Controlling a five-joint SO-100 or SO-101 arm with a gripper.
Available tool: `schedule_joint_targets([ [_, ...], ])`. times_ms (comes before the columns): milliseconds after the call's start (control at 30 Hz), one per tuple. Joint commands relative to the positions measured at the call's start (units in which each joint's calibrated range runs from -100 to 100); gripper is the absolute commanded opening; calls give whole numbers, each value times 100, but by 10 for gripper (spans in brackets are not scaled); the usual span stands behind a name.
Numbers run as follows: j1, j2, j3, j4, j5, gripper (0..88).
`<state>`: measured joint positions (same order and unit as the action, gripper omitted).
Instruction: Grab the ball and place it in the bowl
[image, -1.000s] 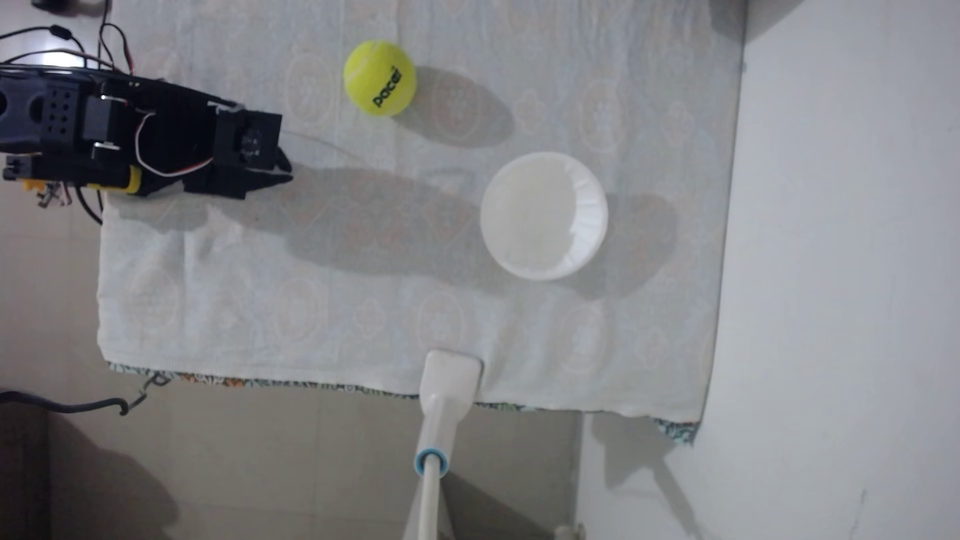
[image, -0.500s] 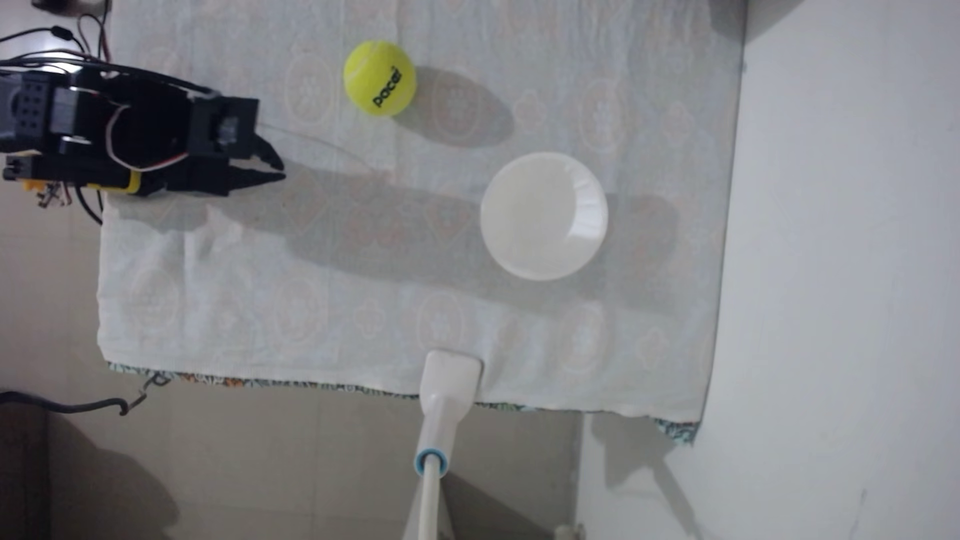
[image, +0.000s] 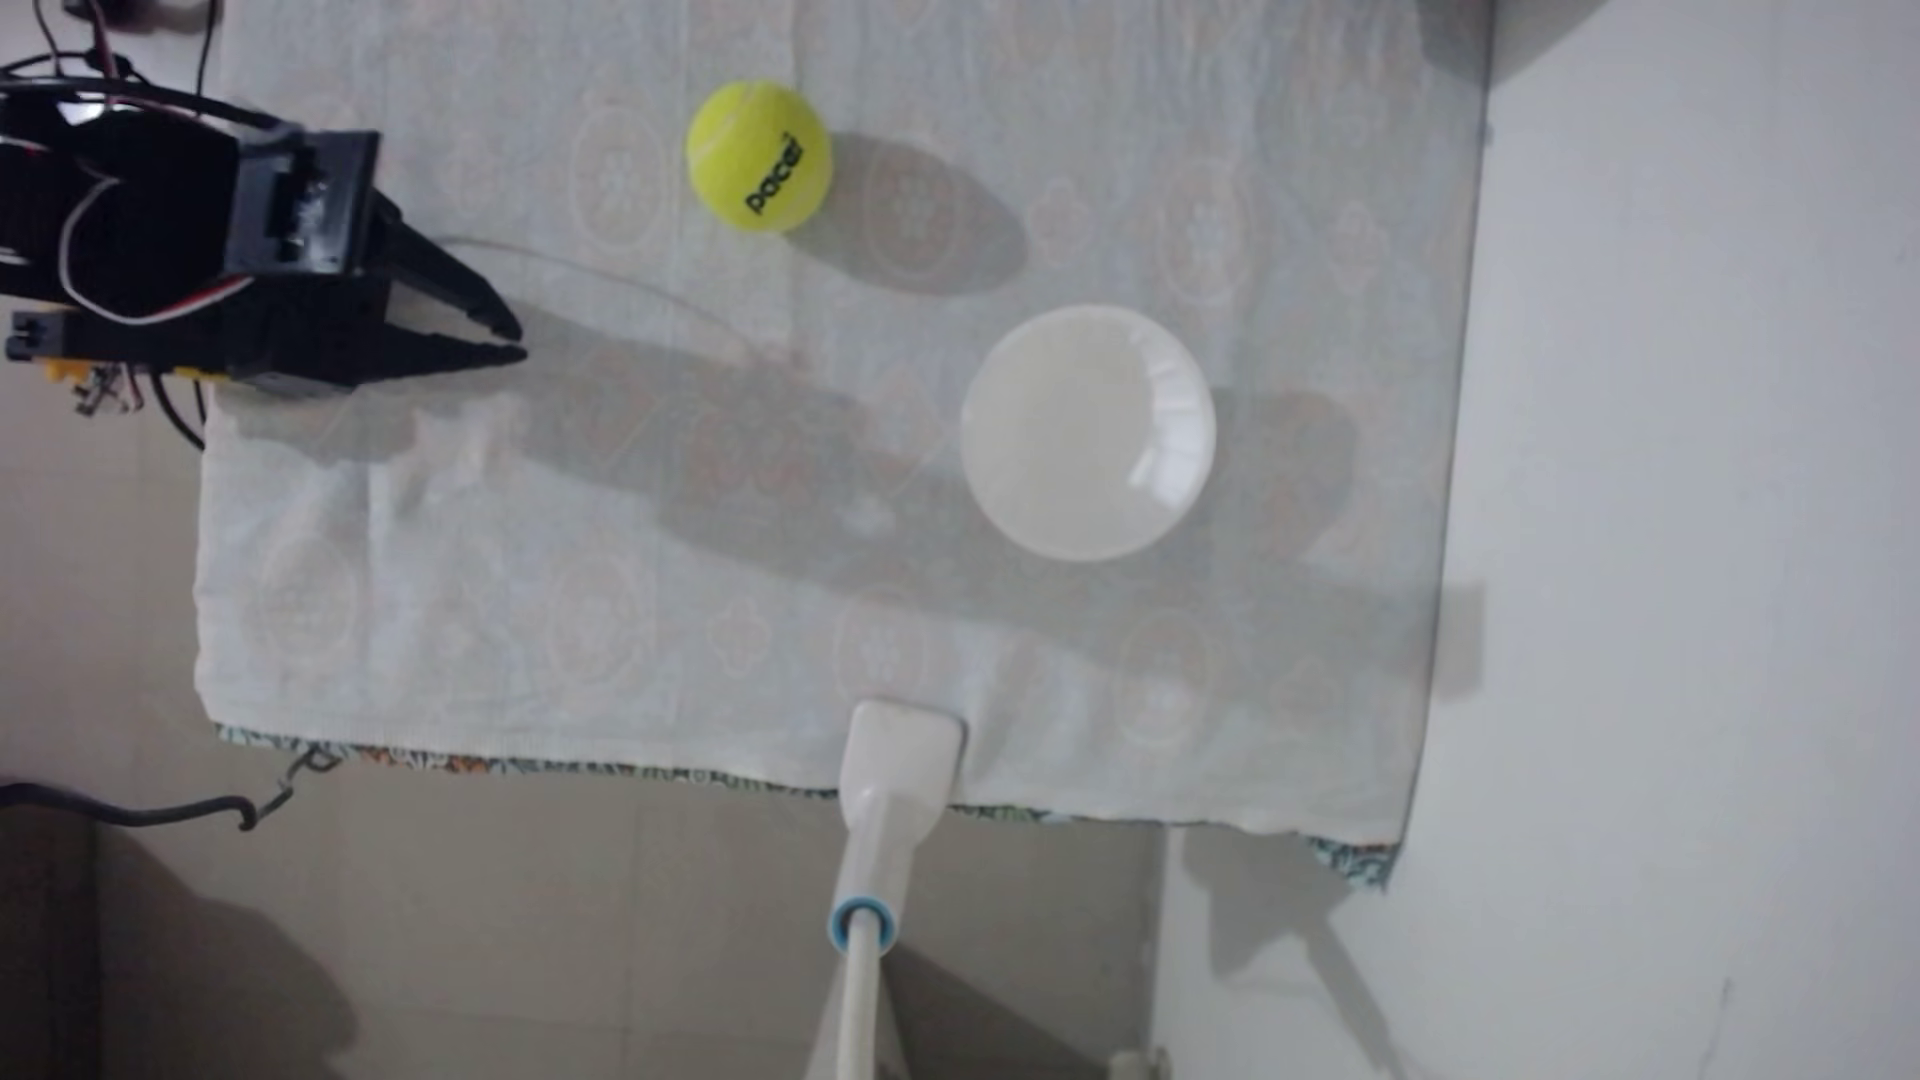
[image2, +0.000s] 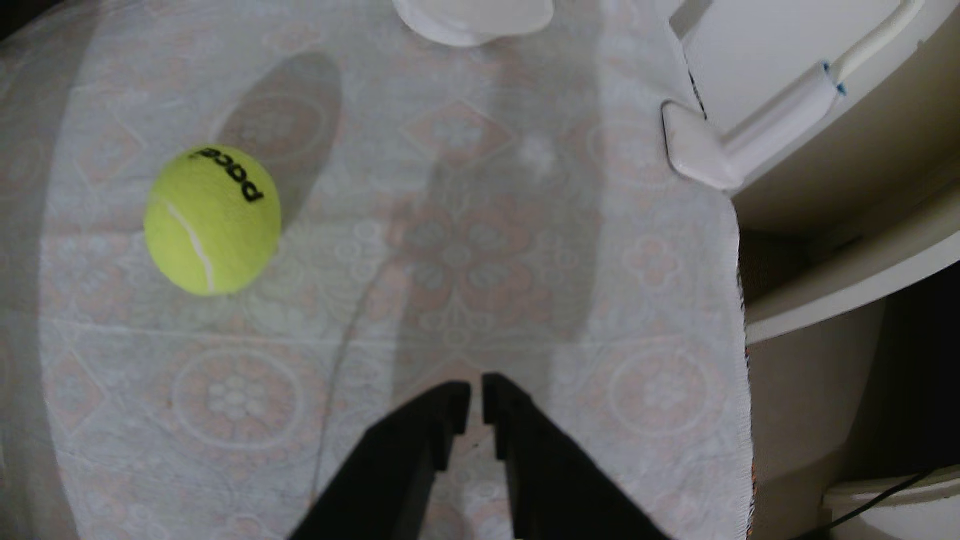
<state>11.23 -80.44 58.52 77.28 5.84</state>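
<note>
The yellow-green ball (image: 758, 156) with black lettering rests on the patterned cloth near the top edge of the fixed view. In the wrist view the ball (image2: 213, 220) lies ahead and to the left of the fingers. The white bowl (image: 1088, 431) stands empty to the right of centre; its near rim (image2: 472, 21) shows at the top of the wrist view. My black gripper (image: 517, 343) hovers at the cloth's left side, well apart from both. Its jaws are nearly together with nothing between them, as the gripper (image2: 477, 397) also shows from the wrist.
A pale cloth (image: 623, 582) covers the table. A white clamp on a pole (image: 899, 768) grips the cloth's lower edge; the clamp (image2: 696, 145) sits to the right in the wrist view. Cables (image: 177, 104) trail over the arm at the left. A white wall (image: 1662, 519) bounds the right.
The arm has drawn back to the left and its wrist has tilted, showing more of the fingers. Its shadow now stretches farther right past the bowl. Ball and bowl have not moved.
</note>
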Motion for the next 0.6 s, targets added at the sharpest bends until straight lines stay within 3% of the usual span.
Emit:
schedule_joint_targets([
  [0, -175, 305, -786, 30, -59, 1],
  [567, -979, 1424, -2712, 235, -220, 1],
])
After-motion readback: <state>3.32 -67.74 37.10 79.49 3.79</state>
